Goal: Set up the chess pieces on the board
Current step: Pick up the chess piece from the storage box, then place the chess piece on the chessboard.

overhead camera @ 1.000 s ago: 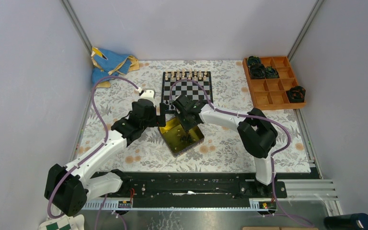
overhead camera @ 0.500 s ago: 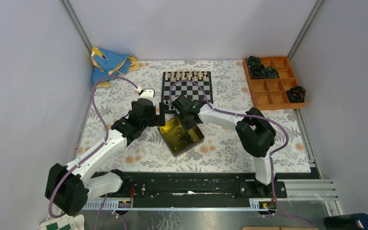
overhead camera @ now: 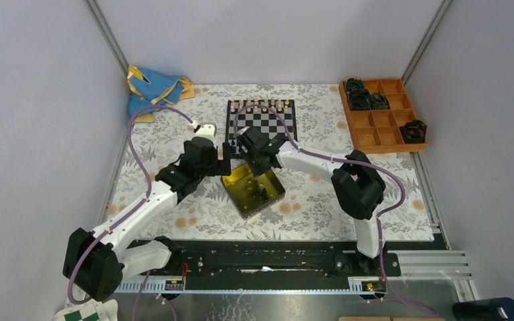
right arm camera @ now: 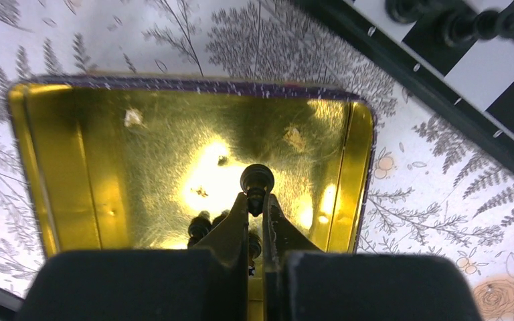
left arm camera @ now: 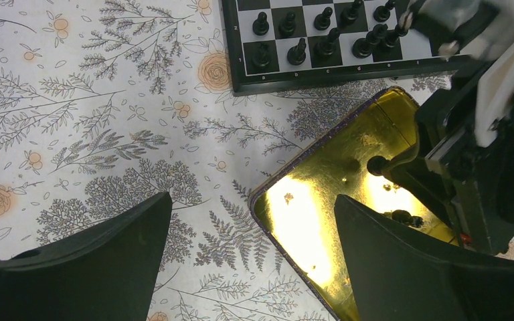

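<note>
The board (overhead camera: 261,124) lies at the back centre, with cream chess pieces (overhead camera: 261,105) along its far row and black chess pieces (left arm camera: 298,50) in its near rows. In front of it sits a yellow tin (overhead camera: 251,194). My right gripper (right arm camera: 255,200) hangs over the tin, shut on a black chess piece (right arm camera: 257,179) held by its stem. A few more black pieces (right arm camera: 199,227) lie in the tin below. My left gripper (left arm camera: 252,200) is open and holds nothing, raised well above the table just left of the tin.
A wooden compartment tray (overhead camera: 383,127) with dark round lumps stands at the back right. A blue cloth (overhead camera: 154,87) lies at the back left. A green-and-white checkered sheet (overhead camera: 83,313) pokes in at the bottom left. A floral mat covers the table.
My right gripper has closed on a black piece in the tin and drawn up and slightly toward the board. The left arm has stayed still.
</note>
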`<state>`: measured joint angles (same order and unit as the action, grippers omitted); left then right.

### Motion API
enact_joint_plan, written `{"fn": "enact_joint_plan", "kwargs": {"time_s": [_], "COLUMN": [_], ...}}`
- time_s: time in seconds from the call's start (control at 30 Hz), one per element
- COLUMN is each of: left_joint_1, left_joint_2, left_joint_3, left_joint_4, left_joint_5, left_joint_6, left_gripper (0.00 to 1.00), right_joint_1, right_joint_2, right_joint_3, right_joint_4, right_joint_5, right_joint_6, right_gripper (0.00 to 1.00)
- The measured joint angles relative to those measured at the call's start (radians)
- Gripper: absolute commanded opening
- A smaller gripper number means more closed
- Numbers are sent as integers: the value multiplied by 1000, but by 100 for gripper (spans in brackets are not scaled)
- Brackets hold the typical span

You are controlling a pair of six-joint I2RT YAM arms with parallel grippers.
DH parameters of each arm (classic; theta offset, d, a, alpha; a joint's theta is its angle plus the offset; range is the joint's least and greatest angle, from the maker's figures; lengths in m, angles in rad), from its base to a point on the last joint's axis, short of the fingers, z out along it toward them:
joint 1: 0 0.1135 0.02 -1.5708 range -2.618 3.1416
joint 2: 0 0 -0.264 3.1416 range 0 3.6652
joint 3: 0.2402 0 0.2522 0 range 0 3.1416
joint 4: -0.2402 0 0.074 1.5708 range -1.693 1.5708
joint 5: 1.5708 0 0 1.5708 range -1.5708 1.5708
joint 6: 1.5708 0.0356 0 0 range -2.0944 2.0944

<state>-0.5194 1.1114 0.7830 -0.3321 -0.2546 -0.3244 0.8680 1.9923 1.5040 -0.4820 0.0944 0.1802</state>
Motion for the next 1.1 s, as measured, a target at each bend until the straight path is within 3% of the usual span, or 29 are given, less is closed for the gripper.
{"fn": "enact_joint_plan", "kwargs": {"time_s": [0.23,0.7,1.1], "left_joint_1": [4,4,4], "left_joint_2": [0,0,0], "left_joint_3": [0,0,-2], "left_joint_4": [0,0,3], "left_joint_5": [0,3,5], "left_joint_6": [3,3,3], "left_gripper": [99,99,99], "right_joint_1": [-30,-206,-241], "right_joint_2": [-9,-7,146], "right_joint_3": [106,253,346], "right_joint_4": [-6,-45,-114], "right_joint_5": [27,114,120], "right_joint_6": [-4,-16,-14], "right_gripper": [0,0,0]}}
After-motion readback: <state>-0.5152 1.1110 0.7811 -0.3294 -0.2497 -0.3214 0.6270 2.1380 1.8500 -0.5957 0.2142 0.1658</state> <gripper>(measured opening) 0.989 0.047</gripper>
